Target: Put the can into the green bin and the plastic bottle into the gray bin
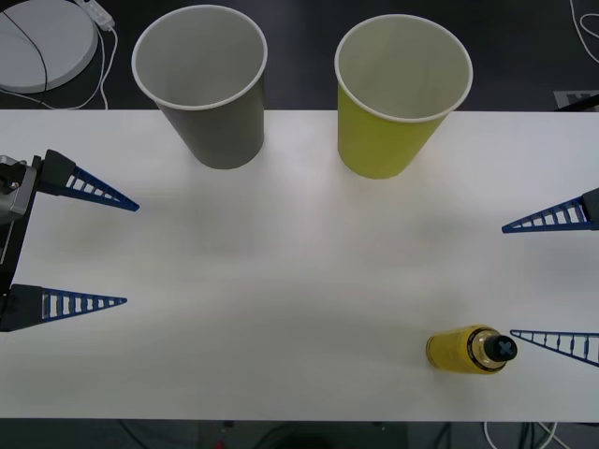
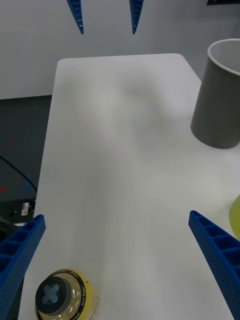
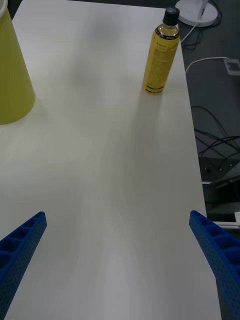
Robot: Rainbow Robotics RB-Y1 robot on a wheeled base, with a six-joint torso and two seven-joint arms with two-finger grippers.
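Observation:
The plastic bottle (image 1: 465, 349) stands upright near the table's front right edge, yellow-labelled with a black cap. My right gripper (image 1: 506, 281) is open, and its nearer fingertip is just beside the bottle's cap (image 2: 54, 295). The gray bin (image 1: 201, 84) stands at the back left and the green bin (image 1: 398, 94) at the back right, both upright. My left gripper (image 1: 132, 254) is open at the table's left side, with nothing between its fingers. From the left wrist, the bottle (image 3: 161, 52) and the green bin (image 3: 12, 70) are far across the table. The can is out of view.
The white table (image 1: 299, 271) stretches bare between the two grippers. A white round device (image 1: 42, 42) with a cable lies beyond the back left edge. Cables (image 3: 215, 145) run over the dark floor past the table's front edge.

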